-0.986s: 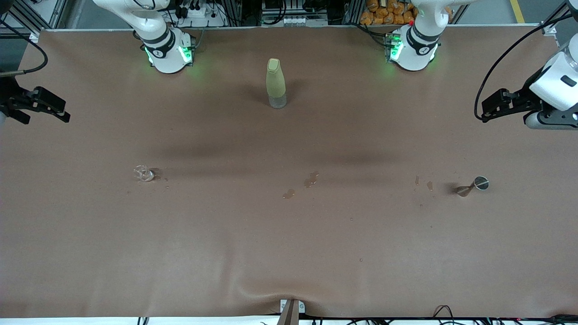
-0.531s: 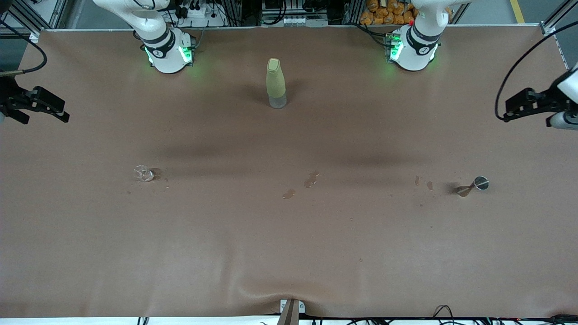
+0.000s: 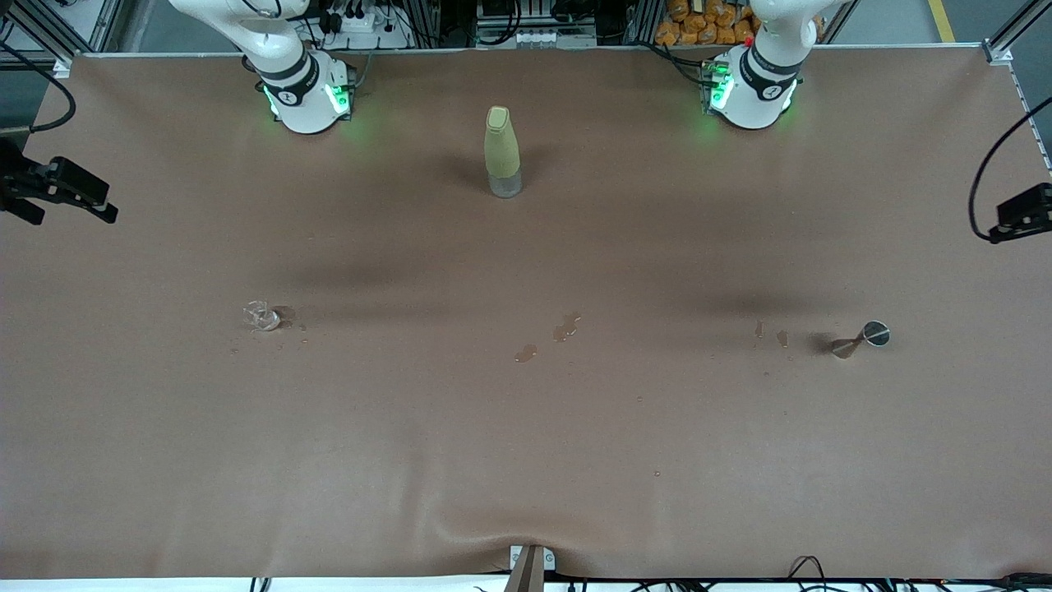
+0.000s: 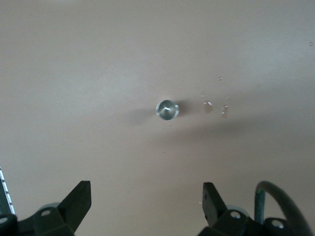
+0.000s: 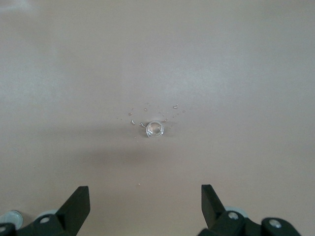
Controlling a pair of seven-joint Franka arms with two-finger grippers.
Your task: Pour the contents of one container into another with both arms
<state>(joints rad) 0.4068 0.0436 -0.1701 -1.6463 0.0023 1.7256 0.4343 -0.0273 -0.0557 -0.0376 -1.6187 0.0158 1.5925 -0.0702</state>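
Note:
The tiny silver metal cup (image 3: pixel 873 334) stands upright on the brown table toward the left arm's end. In the left wrist view its round rim (image 4: pixel 167 110) shows from above. My left gripper (image 4: pixel 146 196) hangs open high over the table, well apart from that cup, with nothing between its fingers. The tiny clear glass cup (image 3: pixel 261 316) stands toward the right arm's end, ringed by droplets (image 5: pixel 154 129). My right gripper (image 5: pixel 146 199) is also open and empty, high over the table and well apart from the glass cup.
A tall yellow-green bottle (image 3: pixel 502 152) stands midway between the two arm bases. Small wet spots lie on the table's middle (image 3: pixel 565 326) and beside the silver cup (image 3: pixel 770 333). The brown cloth buckles slightly at the table's near edge (image 3: pixel 526 534).
The left arm has drawn back toward its end of the table and now barely shows in the front view. The right arm has shifted slightly outward. Neither cup has moved.

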